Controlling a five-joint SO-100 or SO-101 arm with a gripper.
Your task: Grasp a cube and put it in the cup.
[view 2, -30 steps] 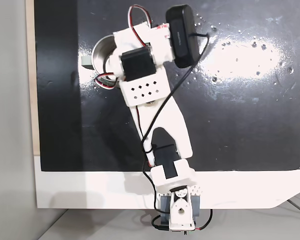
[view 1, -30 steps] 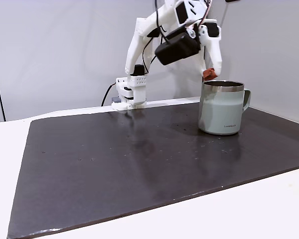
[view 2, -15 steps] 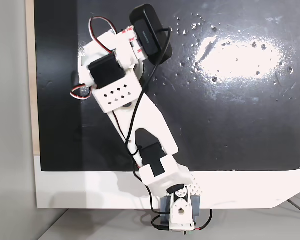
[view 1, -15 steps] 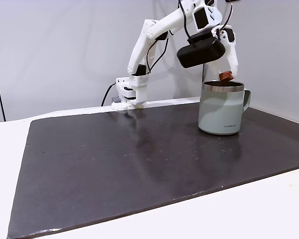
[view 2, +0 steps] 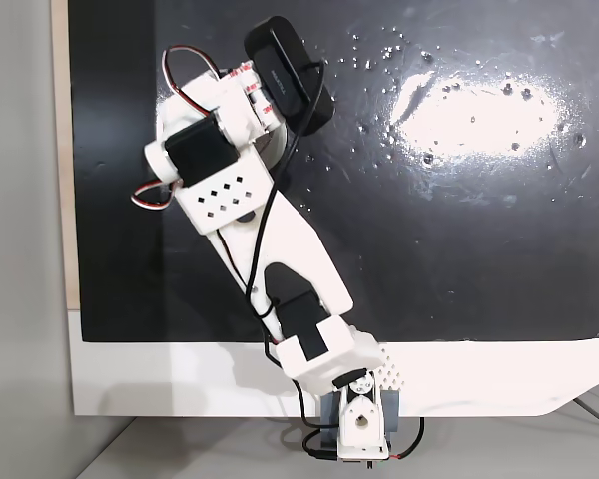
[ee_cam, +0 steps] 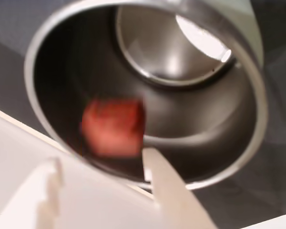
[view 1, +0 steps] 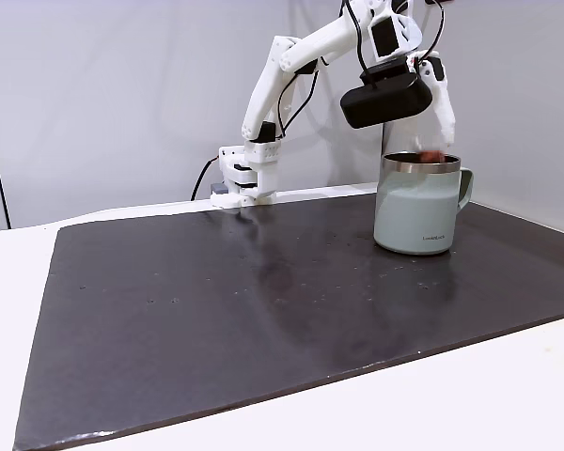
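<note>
The cup (view 1: 418, 211), a pale grey-green mug with a steel rim, stands at the back right of the dark mat. My gripper (view 1: 438, 141) hangs just over its mouth. In the wrist view I look down into the cup (ee_cam: 257, 95), and the reddish-brown cube (ee_cam: 112, 126) shows blurred inside the opening, free of my white fingers (ee_cam: 155, 171). My gripper (ee_cam: 100, 160) is open. In a fixed view the cube (view 1: 433, 156) is a reddish smear at rim level. From above, my arm (view 2: 230, 200) covers the cup.
A black mat (view 1: 263, 301) covers most of the white table. The arm's base (view 1: 244, 178) stands at the mat's back edge. The mug's handle (view 1: 466, 186) points right. The black wrist camera (view 1: 385, 99) sits above the cup.
The gripper carried the cube from beside the rim to over the cup's mouth. The cube has left the fingers and is dropping at rim level.
</note>
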